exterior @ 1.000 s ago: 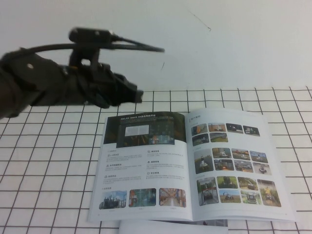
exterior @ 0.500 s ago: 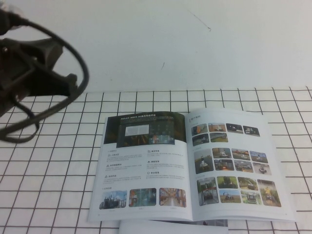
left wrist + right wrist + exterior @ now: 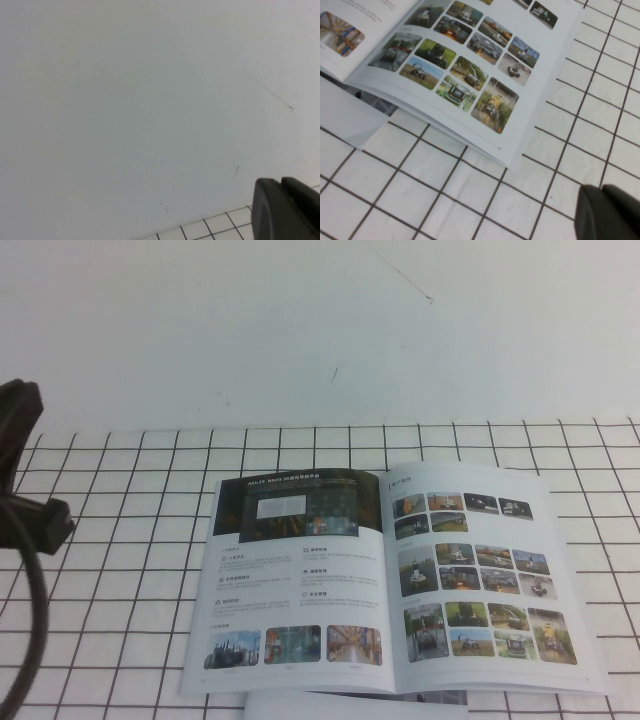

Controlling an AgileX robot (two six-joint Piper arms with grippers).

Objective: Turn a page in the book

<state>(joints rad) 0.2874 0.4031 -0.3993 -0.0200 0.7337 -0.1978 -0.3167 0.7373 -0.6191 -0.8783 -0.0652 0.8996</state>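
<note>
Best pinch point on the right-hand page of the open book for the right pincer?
Take the right-hand page at its near outer corner, coming in from the robot's right over the grid cloth. The book lies open and flat, so only free edges can be pinched. The shut right pincer already sits beside that corner; it likely must open first. The left pincer faces the wall.

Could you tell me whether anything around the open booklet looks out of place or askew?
The book lies open and flat, slightly skewed to the grid. A white sheet edge pokes out beneath its near edge. The left gripper faces the bare wall; the right gripper hovers shut near the book's corner.
</note>
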